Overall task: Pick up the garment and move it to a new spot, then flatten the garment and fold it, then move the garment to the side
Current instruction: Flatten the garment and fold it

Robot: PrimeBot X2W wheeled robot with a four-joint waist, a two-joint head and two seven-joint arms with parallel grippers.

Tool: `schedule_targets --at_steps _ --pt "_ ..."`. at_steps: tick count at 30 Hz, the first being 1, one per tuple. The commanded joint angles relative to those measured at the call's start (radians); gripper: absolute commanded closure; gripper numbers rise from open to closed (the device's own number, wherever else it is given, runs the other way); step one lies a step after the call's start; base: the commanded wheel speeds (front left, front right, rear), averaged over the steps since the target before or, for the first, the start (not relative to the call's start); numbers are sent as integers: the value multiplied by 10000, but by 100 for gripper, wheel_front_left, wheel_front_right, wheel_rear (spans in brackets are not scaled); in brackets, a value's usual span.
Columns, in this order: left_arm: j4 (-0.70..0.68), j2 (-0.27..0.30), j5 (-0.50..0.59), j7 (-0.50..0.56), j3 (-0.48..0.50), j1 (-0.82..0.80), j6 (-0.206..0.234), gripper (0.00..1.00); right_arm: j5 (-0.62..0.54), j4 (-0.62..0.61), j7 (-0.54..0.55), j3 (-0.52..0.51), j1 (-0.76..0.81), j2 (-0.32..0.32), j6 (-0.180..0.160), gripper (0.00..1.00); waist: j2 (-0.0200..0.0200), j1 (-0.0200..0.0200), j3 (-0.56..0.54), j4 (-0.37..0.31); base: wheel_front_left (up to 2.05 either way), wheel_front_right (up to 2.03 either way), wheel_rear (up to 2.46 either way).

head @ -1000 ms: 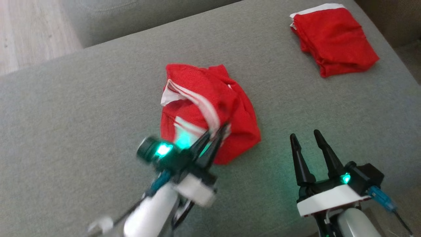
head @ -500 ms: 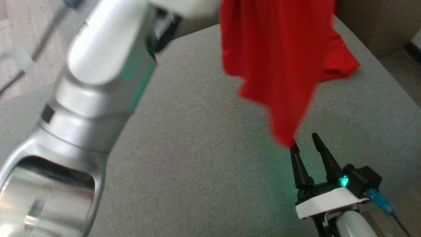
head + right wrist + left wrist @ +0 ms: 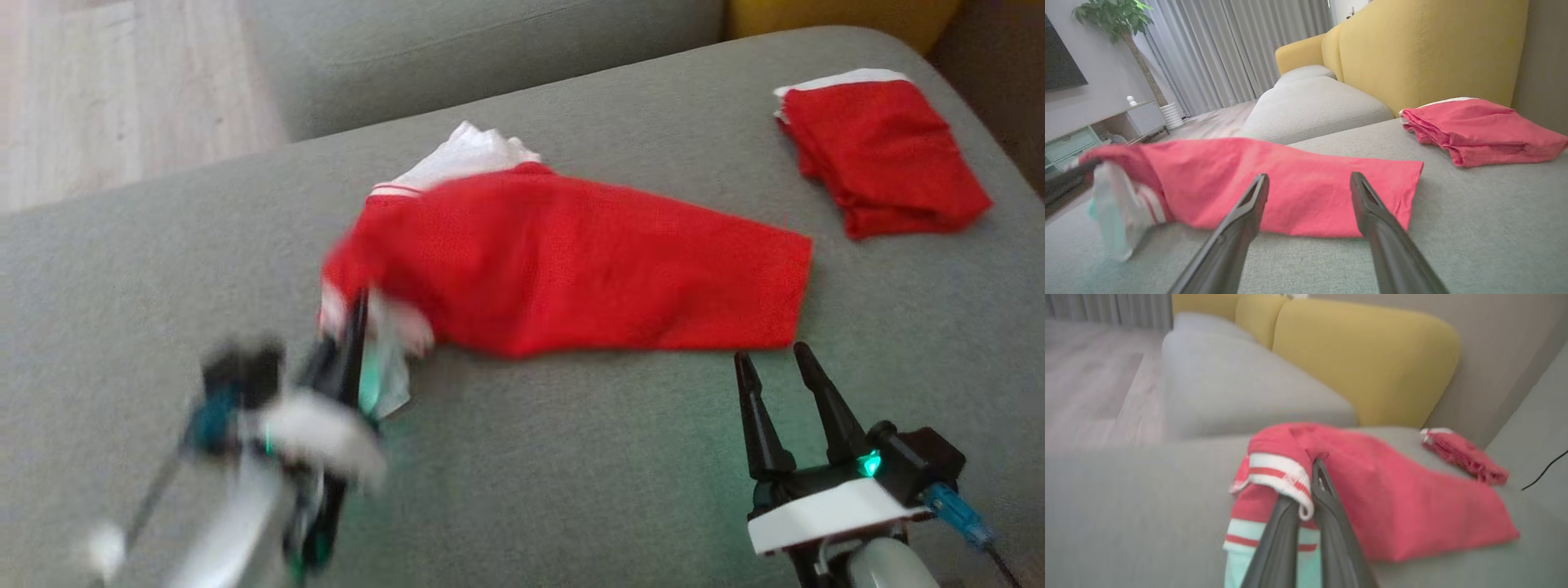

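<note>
The red garment (image 3: 571, 261) lies stretched across the grey sofa seat (image 3: 163, 286). Its long axis runs roughly from 9 o'clock to 3 o'clock in the head view, dipping a little toward 4 at the far end. The white-striped waistband end is at the 9 o'clock side, bunched and lifted slightly off the cushion. The plain hem end lies flat on the other side.

The left gripper (image 3: 1306, 486) has its two dark fingers pressed together on that striped waistband, with the band curling over one finger. From this gripper the rest of the cloth runs off toward 2 o'clock. This arm is blurred in the head view, so the wrist view gives the better look at the pinch.

The right gripper (image 3: 770, 353) holds nothing, and its fingers stand wide apart. The garment's free hem corner sits at its 12 o'clock, just beyond the fingertips. That makes the right arm the nearer one to the loose end — I'd say flattening depends on it taking that corner and pulling against the left along the long axis.

A second, folded red garment (image 3: 890, 155) rests well apart at about 1 o'clock, near the yellow backrest (image 3: 1433, 49).
</note>
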Motion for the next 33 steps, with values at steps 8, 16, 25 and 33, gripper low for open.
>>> schedule_targets --at_steps 8,16,25,33 --pt "-1735 829 -384 -273 265 2923 453 100 -72 -407 -40 -8 -30 -114 -7 0 0 0 205 774 0 0 0" --pt "-3600 2187 -88 808 -107 4348 758 61 -106 -412 -40 -103 19 -286 -7 0 0 0 251 1149 0 0 0" --pt "-7731 3553 -49 3362 -214 2865 355 0 -106 -449 -40 44 -74 -448 -7 0 0 0 411 955 0 0 0" --pt "-7609 3332 -72 5861 -406 -1648 -414 0 -57 -553 -40 410 -745 -556 -7 0 0 0 1393 330 0 0 0"
